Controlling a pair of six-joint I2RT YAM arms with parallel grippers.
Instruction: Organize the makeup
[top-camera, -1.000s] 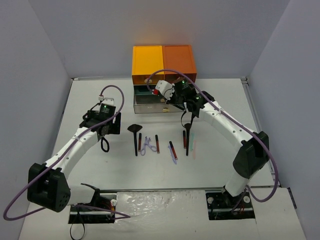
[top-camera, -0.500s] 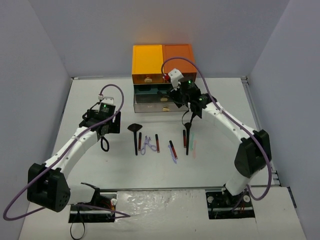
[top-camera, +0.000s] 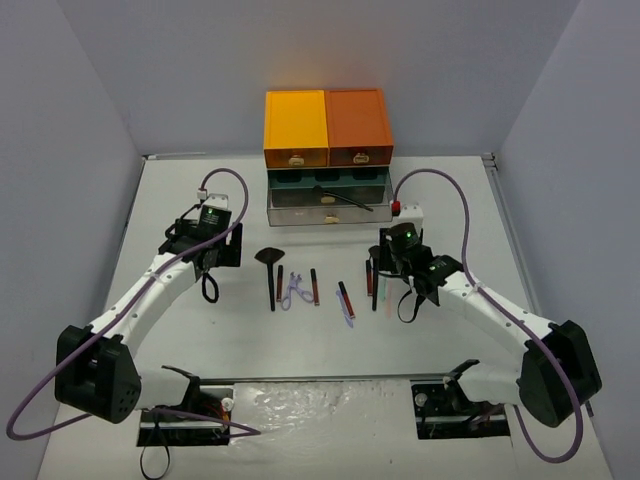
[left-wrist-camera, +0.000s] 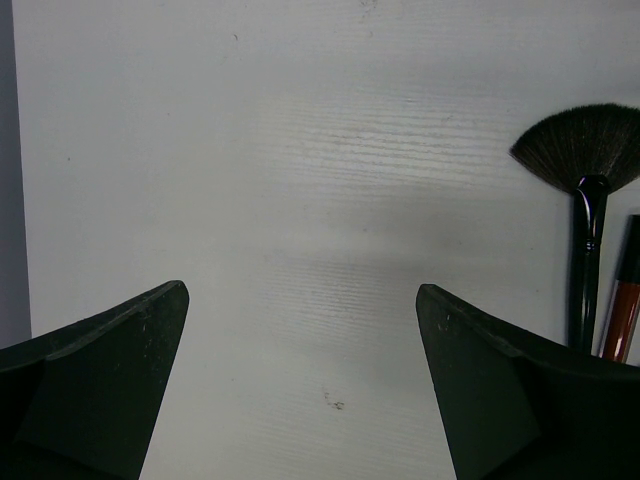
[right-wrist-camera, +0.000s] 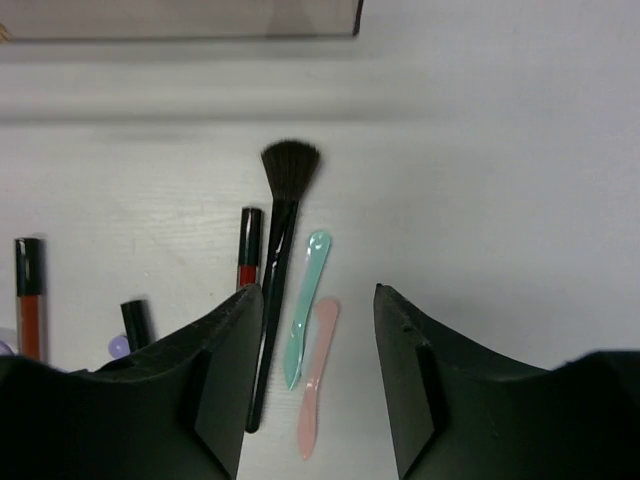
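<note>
Top view: left gripper (top-camera: 209, 288) hovers over table (top-camera: 180, 190), left of makeup row, apart from fan brush (top-camera: 270, 262). Right gripper (top-camera: 404, 303) just right of round brush (top-camera: 375, 280). Drawer box (top-camera: 327, 130) behind row.

Left wrist: my left fingers (left-wrist-camera: 100, 390) spread wide, nothing between, touching nothing.

Right wrist: my right fingers (right-wrist-camera: 205, 395) partly apart, holding nothing. Mint stick (right-wrist-camera: 306, 300) and pink stick (right-wrist-camera: 314, 385) lie on table, seen through gap; round brush alongside.
</note>
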